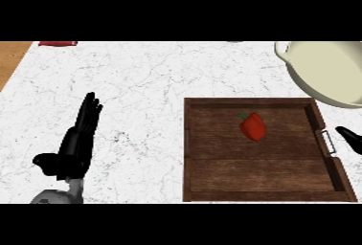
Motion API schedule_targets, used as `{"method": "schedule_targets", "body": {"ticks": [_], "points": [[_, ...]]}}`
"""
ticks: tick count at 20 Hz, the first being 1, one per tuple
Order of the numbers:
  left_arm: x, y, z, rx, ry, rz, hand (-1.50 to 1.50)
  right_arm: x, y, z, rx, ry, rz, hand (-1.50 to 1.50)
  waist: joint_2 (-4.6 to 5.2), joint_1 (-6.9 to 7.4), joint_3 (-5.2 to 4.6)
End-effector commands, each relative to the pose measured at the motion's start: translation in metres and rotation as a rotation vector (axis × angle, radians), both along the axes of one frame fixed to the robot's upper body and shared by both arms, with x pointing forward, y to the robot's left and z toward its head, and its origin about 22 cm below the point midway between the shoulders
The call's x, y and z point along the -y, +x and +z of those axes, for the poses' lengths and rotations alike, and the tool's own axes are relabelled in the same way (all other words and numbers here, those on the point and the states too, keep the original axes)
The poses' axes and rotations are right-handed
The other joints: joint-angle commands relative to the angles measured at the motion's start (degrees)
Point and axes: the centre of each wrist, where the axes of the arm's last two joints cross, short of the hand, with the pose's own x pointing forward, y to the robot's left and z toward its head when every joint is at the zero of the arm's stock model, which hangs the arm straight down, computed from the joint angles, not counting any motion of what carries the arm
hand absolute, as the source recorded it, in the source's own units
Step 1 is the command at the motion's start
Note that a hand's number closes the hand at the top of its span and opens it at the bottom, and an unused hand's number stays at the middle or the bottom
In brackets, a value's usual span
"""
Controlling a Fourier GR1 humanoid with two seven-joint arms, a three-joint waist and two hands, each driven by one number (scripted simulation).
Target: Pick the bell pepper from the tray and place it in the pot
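Red pepper lies in tray, upper middle, untouched. Pot just beyond tray's far-right corner. My right hand at tray's right handle, fingers: can't tell. Left hand rests well left of tray, fingers straight. Step: approach. Next: reach over rim, close on pepper.

Kitchen setting: my view covers a white marble counter; a cream pot stands just beyond the wooden tray holding a bell pepper.
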Motion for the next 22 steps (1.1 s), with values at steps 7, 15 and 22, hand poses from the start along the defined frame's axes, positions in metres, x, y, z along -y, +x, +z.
{"method": "schedule_targets", "body": {"ticks": [7, 15, 22], "points": [[0.006, -0.008, -0.007, 0.018, -0.024, 0.005, 0.00, 0.013, -0.037, -0.010, -0.014, -0.169, 0.080, -1.50, -0.32, -0.21, -0.24], [0.005, -0.005, -0.004, 0.031, -0.030, 0.009, 0.00, 0.002, -0.042, 0.032, -0.357, -0.701, 0.134, -1.50, -0.34, -0.17, -0.46], [0.000, -0.006, -0.013, 0.027, -0.027, -0.007, 0.00, -0.075, -0.025, 0.033, -0.483, -0.745, 0.128, -1.50, -0.24, 0.21, -0.29]]}}
